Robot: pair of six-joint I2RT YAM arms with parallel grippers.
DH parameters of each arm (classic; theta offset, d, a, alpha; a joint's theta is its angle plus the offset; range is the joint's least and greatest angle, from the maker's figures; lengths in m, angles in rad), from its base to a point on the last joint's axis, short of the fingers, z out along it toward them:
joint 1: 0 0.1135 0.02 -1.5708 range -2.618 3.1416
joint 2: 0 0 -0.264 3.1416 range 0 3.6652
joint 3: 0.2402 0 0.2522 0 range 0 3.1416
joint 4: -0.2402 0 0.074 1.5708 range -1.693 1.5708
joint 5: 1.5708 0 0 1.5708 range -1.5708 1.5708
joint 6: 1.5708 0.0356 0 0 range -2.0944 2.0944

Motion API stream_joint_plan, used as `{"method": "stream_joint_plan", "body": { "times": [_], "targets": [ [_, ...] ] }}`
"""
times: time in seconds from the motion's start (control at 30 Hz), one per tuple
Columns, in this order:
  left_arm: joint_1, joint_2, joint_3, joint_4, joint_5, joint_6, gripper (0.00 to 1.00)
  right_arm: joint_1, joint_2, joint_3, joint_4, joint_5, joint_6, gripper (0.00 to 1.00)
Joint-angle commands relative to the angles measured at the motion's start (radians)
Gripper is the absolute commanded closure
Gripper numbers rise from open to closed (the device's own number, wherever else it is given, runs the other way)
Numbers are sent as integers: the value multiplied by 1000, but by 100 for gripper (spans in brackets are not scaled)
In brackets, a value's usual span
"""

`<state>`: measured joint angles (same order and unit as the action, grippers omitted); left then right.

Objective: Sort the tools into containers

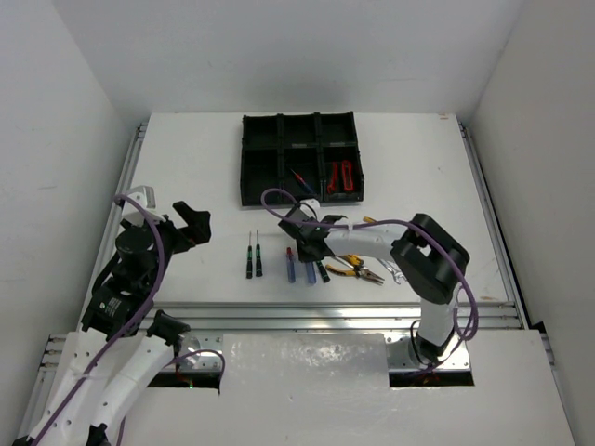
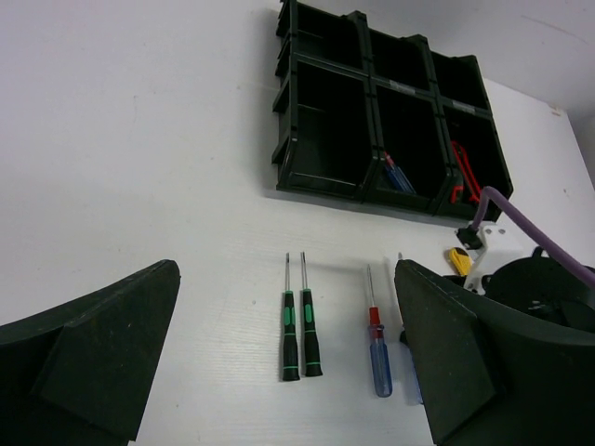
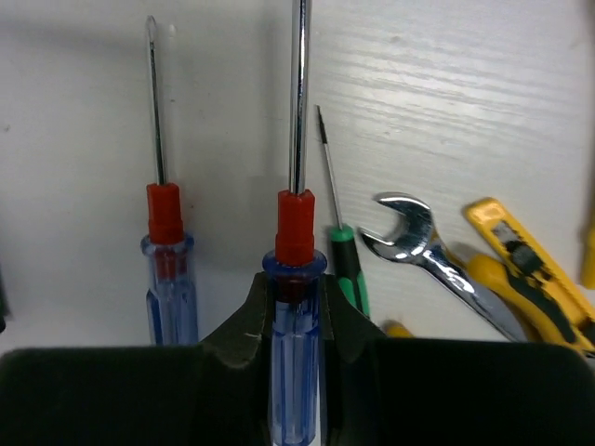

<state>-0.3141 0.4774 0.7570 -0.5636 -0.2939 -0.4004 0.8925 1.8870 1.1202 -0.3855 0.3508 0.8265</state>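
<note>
Lifting straight up should free the screwdriver (image 3: 295, 223), seemingly pinched in the right gripper (image 3: 296, 302), from its neighbour (image 3: 165, 218); left gripper (image 2: 286, 279) gapes wide.

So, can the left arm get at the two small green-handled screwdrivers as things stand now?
Probably yes. The left gripper is open and the two green-handled screwdrivers lie on bare table just ahead of it, nothing between. The right gripper, shut on a blue screwdriver, is off to their side.

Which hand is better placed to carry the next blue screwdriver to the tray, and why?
Right. The right hand grips a blue screwdriver by its handle; the left hand hangs open, far to the side, holding nothing.
</note>
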Motion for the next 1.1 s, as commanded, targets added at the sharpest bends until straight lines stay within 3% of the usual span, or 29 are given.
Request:
{"method": "stream_joint_plan", "body": {
  "times": [0.0, 0.13, 0.23, 0.43, 0.63, 0.87, 0.9, 0.97, 1.07],
  "targets": [
    [7, -2, -1, 45, 6, 8, 0, 3, -135, 13, -6, 62, -78, 100],
    [7, 3, 1, 44, 6, 8, 0, -50, -227, 30, 69, 154, -336, 100],
    [7, -5, -2, 47, 9, 8, 0, -166, -213, 64, 180, 45, -510, 100],
    [6, 20, -5, 51, 27, 9, 0, -241, 1, 296, 359, -19, -908, 100],
    [6, 32, -7, 51, 24, 11, 0, -259, 240, 567, 366, 5, -1069, 100],
    [3, 40, -10, 62, 55, 18, 0, -280, 345, 664, 401, -2, -1155, 98],
    [0, 41, -10, 62, 58, 18, 0, -285, 351, 682, 393, -10, -1153, 95],
    [0, 40, -12, 65, 62, 21, 0, -287, 365, 699, 352, -32, -1147, 71],
    [1, 41, -12, 65, 64, 21, 0, -287, 357, 707, 315, -45, -1117, 49]
  ]
}}
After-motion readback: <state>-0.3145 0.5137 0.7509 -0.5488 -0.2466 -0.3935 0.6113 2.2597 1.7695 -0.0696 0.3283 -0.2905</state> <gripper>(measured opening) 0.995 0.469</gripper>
